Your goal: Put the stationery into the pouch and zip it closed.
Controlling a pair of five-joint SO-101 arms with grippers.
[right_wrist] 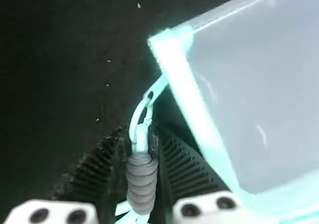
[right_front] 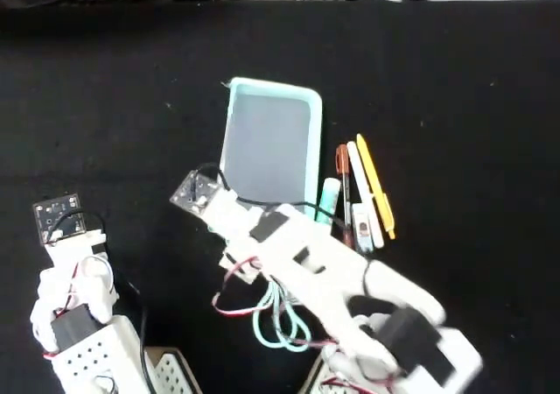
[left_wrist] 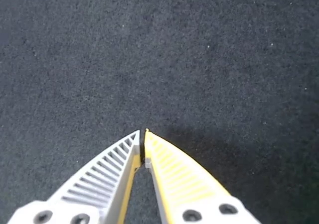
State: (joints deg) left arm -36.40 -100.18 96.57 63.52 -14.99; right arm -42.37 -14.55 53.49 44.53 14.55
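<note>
High view: mint pouch w/ grey see-through face lies flat mid-table on black cloth, long side running away from the arms. Stationery sits just beside its right edge, outside the pouch: yellow pen, white pen, brown pen and a short mint-capped stick, all roughly parallel to the pouch edge and packed close together. R arm stretches diagonally from the near right to the pouch's near left corner. L arm is at the near left, well apart from the pouch and pens.

R wrist view: R gripper, black fingers pinched narrow on the ribbed grey zip pull; its mint cord loop runs up to the pouch corner.

L wrist view: L gripper over bare cloth, white and yellow fingers closed tip to tip, holding nothing
</note>
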